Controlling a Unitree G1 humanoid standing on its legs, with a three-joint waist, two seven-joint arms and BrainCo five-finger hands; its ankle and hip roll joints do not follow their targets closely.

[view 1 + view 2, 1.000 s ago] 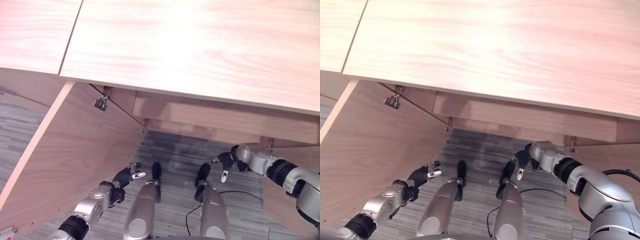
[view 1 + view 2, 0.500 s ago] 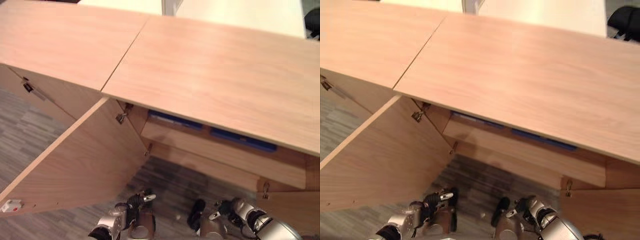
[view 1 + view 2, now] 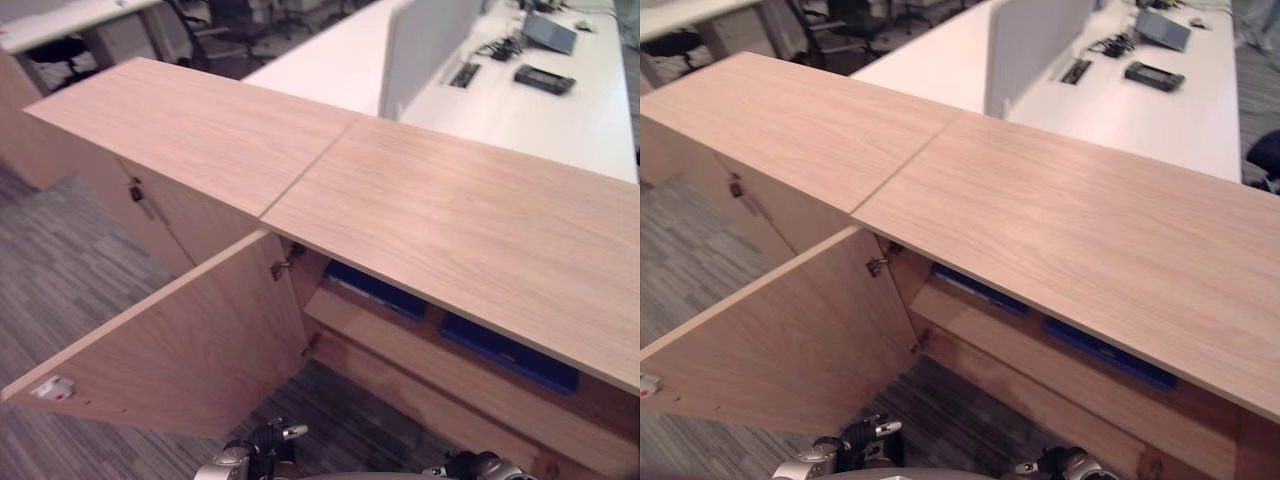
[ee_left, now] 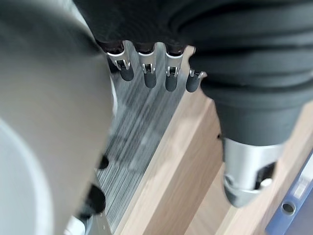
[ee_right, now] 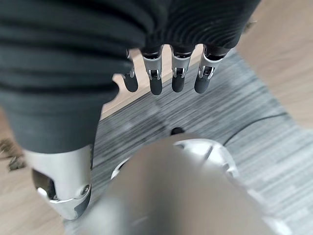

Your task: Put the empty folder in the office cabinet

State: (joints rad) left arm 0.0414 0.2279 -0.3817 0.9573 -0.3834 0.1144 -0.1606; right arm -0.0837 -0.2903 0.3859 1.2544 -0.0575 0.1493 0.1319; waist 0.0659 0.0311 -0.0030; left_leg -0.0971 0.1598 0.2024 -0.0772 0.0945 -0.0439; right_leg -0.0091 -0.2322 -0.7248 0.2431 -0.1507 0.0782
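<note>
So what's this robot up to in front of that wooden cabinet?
It stands at a low wooden office cabinet whose left door hangs open. On the shelf inside lie two blue folders, side by side under the cabinet's top. Neither hand is holding anything: the left hand and the right hand both hang low over the grey carpet with relaxed fingers. Beyond the cabinet is a white desk with a few devices on it.
</note>
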